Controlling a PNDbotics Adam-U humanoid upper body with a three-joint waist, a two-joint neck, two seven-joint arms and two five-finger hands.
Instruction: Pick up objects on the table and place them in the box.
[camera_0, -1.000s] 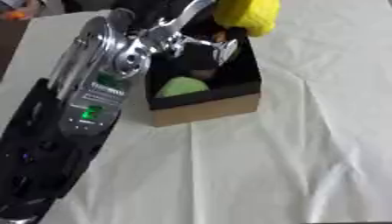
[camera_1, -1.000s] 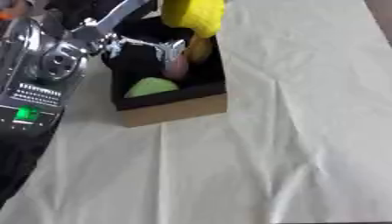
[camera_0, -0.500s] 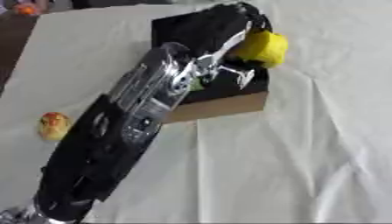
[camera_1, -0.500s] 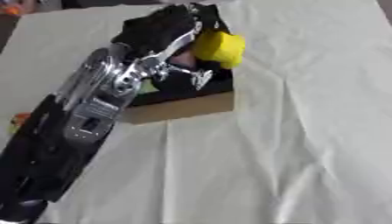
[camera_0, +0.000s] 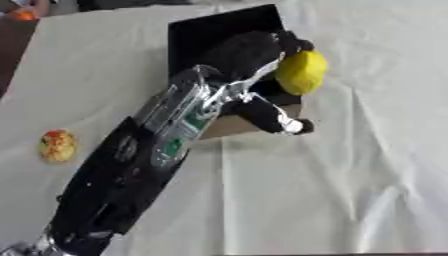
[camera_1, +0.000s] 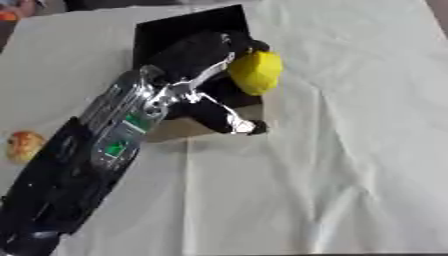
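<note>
The left robot hand (camera_0: 254, 60) is spread open, its fingertips at a yellow object (camera_0: 301, 73), long axis roughly upright, over the black box (camera_0: 219, 30) beneath it.

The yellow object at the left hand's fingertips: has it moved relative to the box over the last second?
Yes. The yellow object went from above the box's far edge to its right rim.

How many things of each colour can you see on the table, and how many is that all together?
Yellow: 1, the yellow object at the left hand's fingertips, by the box's right rim.
Black: 1, the box.
Orange-yellow: 1, the small round object on the white cloth, left of the arm.
Total: 3. The arm hides most of the box's inside.
</note>
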